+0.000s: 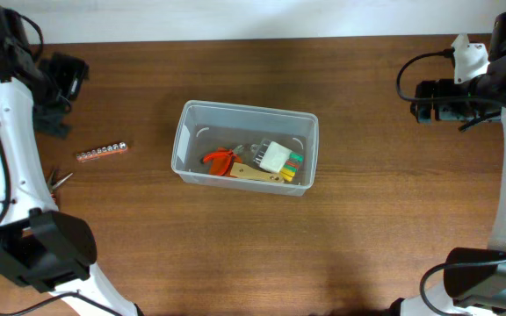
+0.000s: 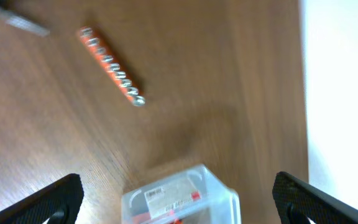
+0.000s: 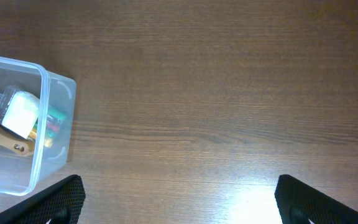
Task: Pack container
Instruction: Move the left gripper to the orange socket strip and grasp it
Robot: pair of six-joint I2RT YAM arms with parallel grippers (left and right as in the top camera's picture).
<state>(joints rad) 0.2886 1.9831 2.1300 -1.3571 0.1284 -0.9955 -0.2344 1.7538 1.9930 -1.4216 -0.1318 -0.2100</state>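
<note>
The clear plastic container (image 1: 185, 140) sits mid-table. Inside lie a red-handled tool (image 1: 220, 160), a wooden piece (image 1: 257, 174) and a white block (image 1: 275, 156). An orange bit holder (image 1: 101, 153) with silver bits lies on the wood to its left. My left gripper (image 1: 60, 101) hangs open at the far left, above that holder. In the left wrist view the bit holder (image 2: 110, 65) and the container (image 2: 219, 190) show blurred, with the left gripper (image 2: 176, 180) empty. My right gripper (image 1: 417, 101) is open at the far right, well away from the container (image 3: 39, 124), nothing between its fingers (image 3: 55, 202).
A small metal tool (image 1: 60, 178) lies near the left arm, below the bit holder. The table's far edge meets a white surface (image 2: 340, 93). Bare wood (image 3: 216, 93) stretches between the container and the right gripper.
</note>
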